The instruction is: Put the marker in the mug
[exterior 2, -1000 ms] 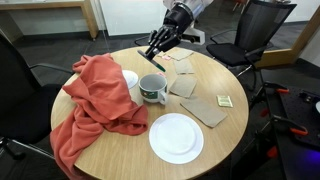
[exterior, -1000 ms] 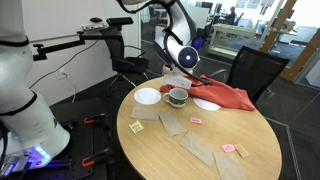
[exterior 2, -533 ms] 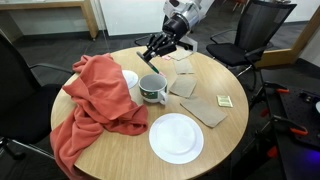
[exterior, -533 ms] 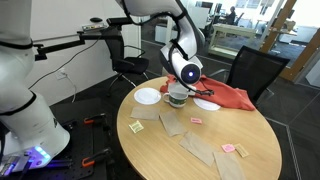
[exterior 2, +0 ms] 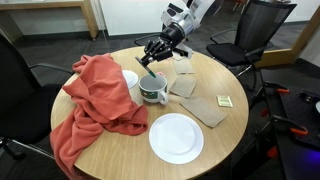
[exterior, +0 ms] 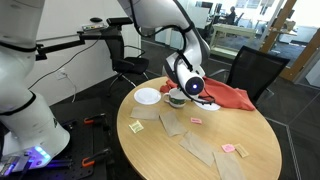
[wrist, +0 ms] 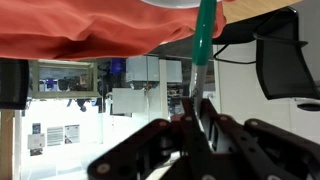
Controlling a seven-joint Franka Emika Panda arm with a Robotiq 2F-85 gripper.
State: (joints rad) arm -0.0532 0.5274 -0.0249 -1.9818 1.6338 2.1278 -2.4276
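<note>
The white mug (exterior 2: 153, 91) stands mid-table next to the red cloth; it also shows in an exterior view (exterior: 177, 98). My gripper (exterior 2: 154, 56) hangs just above and behind the mug, shut on the slim green marker (exterior 2: 150, 73), which slants down with its lower end at the mug's rim. In the wrist view the gripper (wrist: 197, 102) holds the marker (wrist: 204, 40) between its fingers, pointing at the white mug rim at the frame's top edge. In an exterior view the gripper (exterior: 185, 90) sits right at the mug.
A red cloth (exterior 2: 95, 95) lies heaped beside the mug and hangs over the table edge. A white plate (exterior 2: 176, 137) lies near the table edge. Tan paper pieces (exterior 2: 205, 108) and small packets (exterior 2: 224, 100) lie scattered. Office chairs (exterior: 255, 68) ring the table.
My gripper has moved down and across toward the mug with the marker held in it; the marker's lower end now reaches the mug's rim.
</note>
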